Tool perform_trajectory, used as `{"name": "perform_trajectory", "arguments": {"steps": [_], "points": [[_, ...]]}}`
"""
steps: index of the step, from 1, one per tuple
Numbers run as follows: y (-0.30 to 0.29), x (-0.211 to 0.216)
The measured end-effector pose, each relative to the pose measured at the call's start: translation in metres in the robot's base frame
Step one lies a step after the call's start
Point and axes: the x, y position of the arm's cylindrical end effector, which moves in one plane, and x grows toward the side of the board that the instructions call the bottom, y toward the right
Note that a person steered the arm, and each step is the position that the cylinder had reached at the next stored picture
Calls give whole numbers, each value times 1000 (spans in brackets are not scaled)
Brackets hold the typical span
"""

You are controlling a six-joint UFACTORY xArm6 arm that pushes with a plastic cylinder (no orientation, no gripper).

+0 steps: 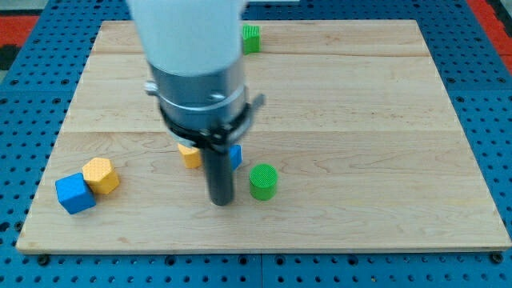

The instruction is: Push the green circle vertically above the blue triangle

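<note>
Green is what you want: the green circle (262, 181) sits low on the wooden board (360, 120), just to the view's right of my tip (222, 202), close but seemingly not touching. You have no pincer here, only a plain rod. A blue block (235, 155), probably the blue triangle, peeks out behind the rod, mostly hidden, as is a yellow piece (190, 156). You would judge the circle needs to go up the view and leftward.

Blocks — two green (262, 181), two yellow (101, 175), perhaps two blue (74, 193).
</note>
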Motion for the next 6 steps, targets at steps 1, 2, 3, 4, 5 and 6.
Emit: {"name": "perform_trajectory", "arguments": {"steps": [1,2,3,4,5,6], "points": [[43,9],[40,-41],[37,-92],[106,-102],[112,-132],[34,-147]]}}
